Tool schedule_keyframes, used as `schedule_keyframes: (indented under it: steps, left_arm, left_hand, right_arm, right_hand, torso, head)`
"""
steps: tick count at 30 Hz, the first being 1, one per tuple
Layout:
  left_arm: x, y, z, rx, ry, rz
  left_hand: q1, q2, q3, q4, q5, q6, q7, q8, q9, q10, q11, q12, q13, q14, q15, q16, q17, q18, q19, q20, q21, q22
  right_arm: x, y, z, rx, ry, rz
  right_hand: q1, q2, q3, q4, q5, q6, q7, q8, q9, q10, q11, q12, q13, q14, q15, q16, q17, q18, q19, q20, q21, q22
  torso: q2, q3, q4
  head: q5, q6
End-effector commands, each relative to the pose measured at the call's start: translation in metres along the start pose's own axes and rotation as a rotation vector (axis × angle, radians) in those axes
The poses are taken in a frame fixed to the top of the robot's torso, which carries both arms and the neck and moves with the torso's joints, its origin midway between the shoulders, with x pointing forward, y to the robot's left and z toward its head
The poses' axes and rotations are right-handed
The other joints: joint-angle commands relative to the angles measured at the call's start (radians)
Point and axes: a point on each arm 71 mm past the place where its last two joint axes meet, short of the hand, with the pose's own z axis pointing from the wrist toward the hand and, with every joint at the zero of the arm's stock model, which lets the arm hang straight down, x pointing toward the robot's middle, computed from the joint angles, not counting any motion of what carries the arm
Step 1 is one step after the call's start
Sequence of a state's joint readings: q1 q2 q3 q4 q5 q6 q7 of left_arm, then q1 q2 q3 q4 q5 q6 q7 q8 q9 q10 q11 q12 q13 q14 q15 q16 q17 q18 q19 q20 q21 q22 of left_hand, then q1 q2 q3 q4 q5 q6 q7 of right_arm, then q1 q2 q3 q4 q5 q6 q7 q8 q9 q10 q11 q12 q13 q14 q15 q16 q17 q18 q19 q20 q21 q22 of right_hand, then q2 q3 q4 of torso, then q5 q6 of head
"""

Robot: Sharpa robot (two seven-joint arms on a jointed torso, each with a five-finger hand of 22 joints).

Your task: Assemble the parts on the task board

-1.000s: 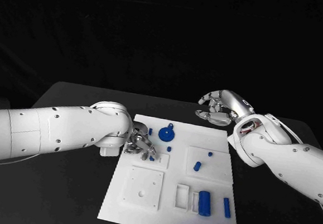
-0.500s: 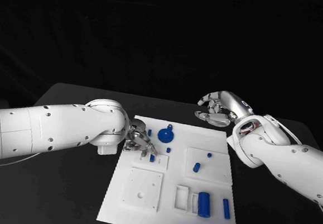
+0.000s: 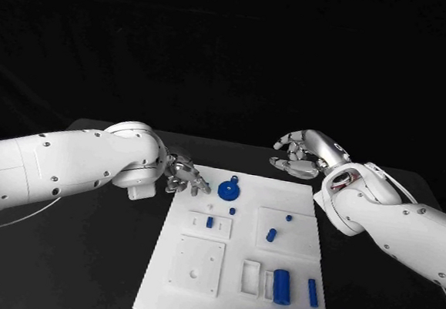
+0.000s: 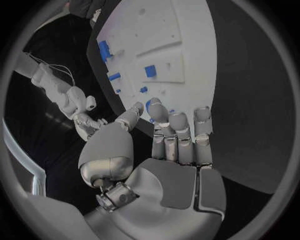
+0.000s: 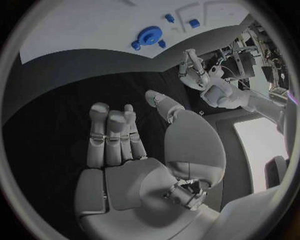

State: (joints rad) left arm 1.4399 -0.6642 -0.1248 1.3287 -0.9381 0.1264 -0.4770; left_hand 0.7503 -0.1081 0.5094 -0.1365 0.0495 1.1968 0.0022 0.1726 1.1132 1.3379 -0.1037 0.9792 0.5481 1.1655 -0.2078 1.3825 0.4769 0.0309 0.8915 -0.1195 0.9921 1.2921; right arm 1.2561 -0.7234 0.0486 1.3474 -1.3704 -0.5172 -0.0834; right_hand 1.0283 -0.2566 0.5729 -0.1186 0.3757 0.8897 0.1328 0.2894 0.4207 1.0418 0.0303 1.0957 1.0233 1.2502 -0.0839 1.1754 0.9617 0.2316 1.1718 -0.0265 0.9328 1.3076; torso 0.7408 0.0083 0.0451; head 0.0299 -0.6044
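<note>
Task board (image 3: 185, 305) lying flat in the middle of the black table (image 3: 74, 258), long way running near to far. Blue parts on it: round gear (image 3: 229, 193) at the far end, tiny peg (image 3: 210, 221) standing in a small square on the left, small piece (image 3: 271, 235) in the raised square on the right, fat cylinder (image 3: 282, 286) and thin bar (image 3: 312, 292) side by side near the right near corner. Left hand (image 3: 186, 176) hovering at the far left corner of the board, just left of the gear, fingers slightly curled and close together, holding nothing. Right hand (image 3: 304, 152) up over the table past the far right edge of the board, well apart from the parts, fingers loosely bent, nothing in it.
</note>
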Motion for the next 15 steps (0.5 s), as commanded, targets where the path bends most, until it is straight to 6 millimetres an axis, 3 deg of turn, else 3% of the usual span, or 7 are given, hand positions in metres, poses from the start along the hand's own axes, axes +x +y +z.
schedule_keyframes:
  steps: [1, 5, 15]
  left_arm:
    - [-0.007, -0.001, 0.003, 0.015, -0.038, -0.032]
    - [-0.012, -0.002, 0.009, 0.010, -0.065, -0.036]
    - [-0.024, -0.003, 0.027, -0.026, -0.088, -0.017]
  left_hand:
    - [0.015, 0.000, 0.003, -0.005, 0.006, -0.031, 0.015, -0.020, -0.020, -0.013, 0.010, -0.012, -0.005, -0.010, 0.013, -0.013, -0.006, 0.000, -0.015, -0.136, -0.013, -0.005]
    - [0.021, -0.005, 0.008, -0.004, 0.007, -0.093, 0.040, -0.056, -0.055, -0.050, 0.034, -0.044, -0.017, -0.046, 0.038, -0.041, -0.019, -0.012, -0.048, -0.125, -0.041, -0.014]
    - [0.019, -0.015, 0.012, 0.018, 0.009, -0.148, 0.059, -0.085, -0.103, -0.058, 0.052, -0.053, -0.019, -0.056, 0.054, -0.046, -0.021, -0.020, -0.058, -0.122, -0.052, -0.015]
  right_arm:
    - [0.000, 0.000, 0.000, -0.007, 0.004, -0.010]
    - [0.000, -0.001, 0.000, -0.006, 0.004, -0.010]
    - [0.000, 0.001, 0.000, -0.010, 0.005, -0.008]
  right_hand:
    - [0.002, 0.007, -0.005, 0.001, 0.004, -0.004, 0.006, 0.003, 0.001, 0.001, -0.005, 0.006, -0.001, 0.004, -0.001, 0.006, -0.002, 0.030, -0.002, -0.007, -0.004, 0.017]
    - [0.002, 0.007, -0.005, 0.001, 0.004, -0.004, 0.006, 0.003, 0.001, 0.001, -0.005, 0.006, -0.001, 0.004, -0.001, 0.006, -0.002, 0.030, -0.002, -0.007, -0.004, 0.017]
    - [0.002, 0.007, -0.005, 0.001, 0.005, -0.004, 0.006, 0.003, 0.001, 0.001, -0.005, 0.006, -0.002, 0.004, -0.001, 0.006, -0.002, 0.030, -0.002, -0.007, -0.004, 0.017]
  torso:
    - [0.001, 0.0003, -0.0013]
    - [0.001, 0.0000, -0.0019]
    - [0.002, 0.0005, -0.0033]
  head:
    - [0.000, 0.008]
    - [0.000, 0.011]
    - [0.001, 0.015]
